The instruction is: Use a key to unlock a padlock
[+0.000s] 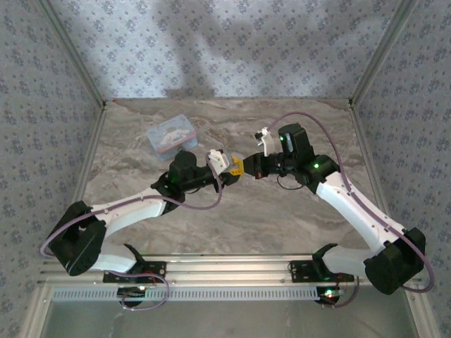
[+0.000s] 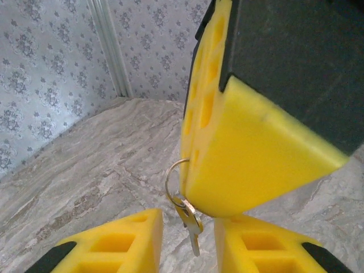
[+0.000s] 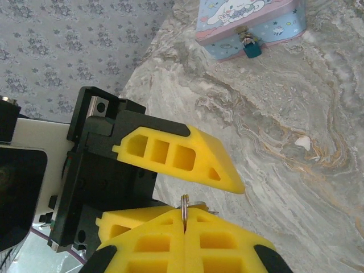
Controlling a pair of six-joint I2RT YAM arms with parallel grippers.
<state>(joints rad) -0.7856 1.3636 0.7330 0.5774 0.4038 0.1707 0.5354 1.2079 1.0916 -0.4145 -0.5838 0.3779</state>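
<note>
I find the right end effector (image 3: 185, 219) clamped on the key ring (image 2: 174, 177), with the key (image 2: 189, 215) dangling between the left end effector's (image 2: 188, 232) parted, empty fingers, and I judge a mistimed release would drop it, well apart from the padlock (image 3: 252, 48) toward the desk's far left corner.

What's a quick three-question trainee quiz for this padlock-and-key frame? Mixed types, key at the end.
1. True or false: the left hand is shut on the small silver key.
2. The small teal padlock is: A) on the clasp of the pale blue cartoon-printed box; B) held in the right hand; C) hooked on the key's thin metal ring.
3. Which hand pinches the ring?

Key: 1 false, the left hand is open and the key hangs between its fingers; 2 A; 3 the right hand.
</note>
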